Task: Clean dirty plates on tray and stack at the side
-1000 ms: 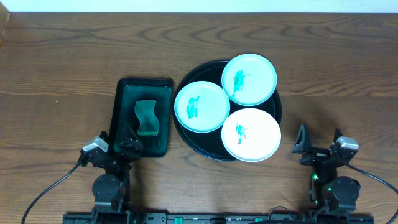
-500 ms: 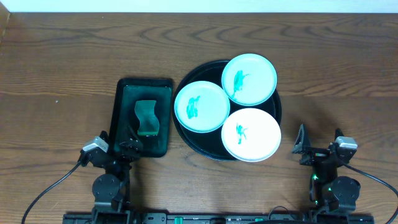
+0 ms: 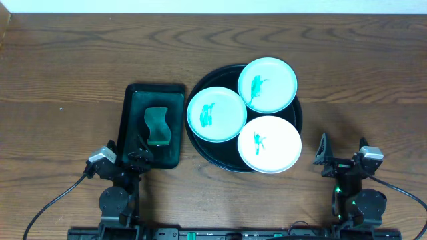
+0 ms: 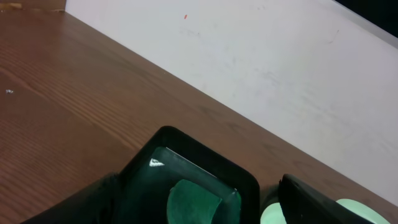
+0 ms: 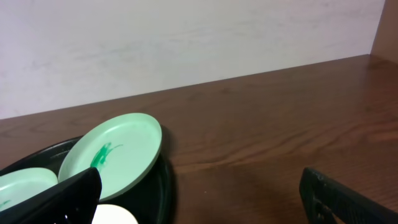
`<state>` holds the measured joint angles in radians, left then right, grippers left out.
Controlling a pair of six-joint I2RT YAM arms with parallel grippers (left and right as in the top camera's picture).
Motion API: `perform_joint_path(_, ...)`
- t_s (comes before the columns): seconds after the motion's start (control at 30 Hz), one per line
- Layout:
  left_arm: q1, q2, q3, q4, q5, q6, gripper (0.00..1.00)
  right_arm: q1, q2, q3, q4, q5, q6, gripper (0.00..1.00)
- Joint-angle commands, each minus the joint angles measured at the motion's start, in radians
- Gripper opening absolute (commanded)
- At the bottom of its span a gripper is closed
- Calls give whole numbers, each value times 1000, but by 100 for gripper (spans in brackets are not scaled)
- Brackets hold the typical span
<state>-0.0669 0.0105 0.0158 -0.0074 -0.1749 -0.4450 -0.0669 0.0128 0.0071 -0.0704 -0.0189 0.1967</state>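
All three dirty plates sit on the black tray (image 3: 208, 155) in the middle of the table (image 3: 67, 67) and none are stacked at the side yet. The left plate (image 3: 216, 114), far plate (image 3: 267, 85) and near plate (image 3: 269, 144) each have a teal smear. The far plate is tilted, with its edge lapping onto the left plate, and the near plate pokes past the rim toward the arms. Your left gripper (image 3: 123, 159) hangs by the near corner of the green tray (image 3: 133, 100) with the sponge (image 3: 157, 125) – fingers apart, holding nothing. Your right gripper (image 3: 343, 155) is over bare wood just right of the near plate – fingers spread too, empty
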Motion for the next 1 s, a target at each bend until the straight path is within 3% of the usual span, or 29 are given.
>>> perform_joint_path(0.0, 5, -5, -12, -48, -17, 6, 81, 3, 2, -2, -4, -5, -15, 99)
perform_joint_path(0.7, 5, -5, -12, -33, -16, -5, 81, 3, 2, -2, -4, -5, -15, 99)
perform_joint_path(0.97, 4, -5, 7, 50, 187, -16, 81, 3, 2, -2, -4, -5, -15, 99)
